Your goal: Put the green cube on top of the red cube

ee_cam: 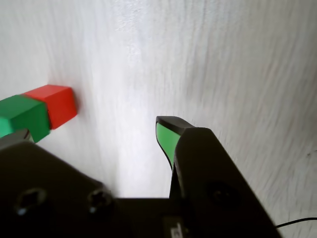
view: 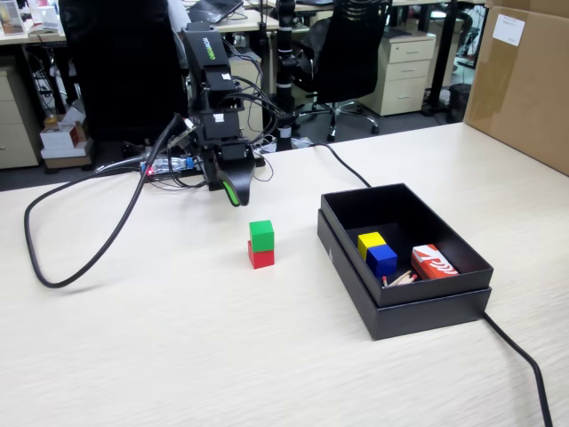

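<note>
Black arm folded in the upper left-centre of the fixed view, wrist angled downward, gripper (view: 233, 191) hanging low over the surface, holding nothing, green-faced fingertip (ee_cam: 166, 138) at lower centre of the wrist view, jaw gap unclear

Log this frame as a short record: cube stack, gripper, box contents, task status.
stack: green cube sits on the red cube, slightly offset
gripper: gripper hangs behind the stack in the fixed view, apart from it, holding nothing; jaws' state unclear
box: black box holds a yellow cube, a blue cube and a red-and-white printed box
status: stacking looks done
</note>
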{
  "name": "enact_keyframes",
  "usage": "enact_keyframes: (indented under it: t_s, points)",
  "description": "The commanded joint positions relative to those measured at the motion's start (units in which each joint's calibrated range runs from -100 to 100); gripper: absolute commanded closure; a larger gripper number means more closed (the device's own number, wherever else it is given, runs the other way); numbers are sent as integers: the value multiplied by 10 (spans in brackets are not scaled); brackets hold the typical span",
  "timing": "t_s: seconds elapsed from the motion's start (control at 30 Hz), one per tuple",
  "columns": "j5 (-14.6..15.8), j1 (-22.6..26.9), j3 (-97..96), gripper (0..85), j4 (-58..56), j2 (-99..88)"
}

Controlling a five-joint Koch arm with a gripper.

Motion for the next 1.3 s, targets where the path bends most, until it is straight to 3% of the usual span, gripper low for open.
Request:
enact_keyframes:
  t_s: [0.0, 0.17, 0.3, 0.57, 1.27]
  points:
    - [3, -1, -15, 362, 63, -24]
    - [0, -3, -71, 354, 96, -25]
    - [-39, -24, -178, 360, 246, -21]
    - [-43, -27, -271, 360, 306, -19]
    - [-44, -28, -313, 363, 321, -87]
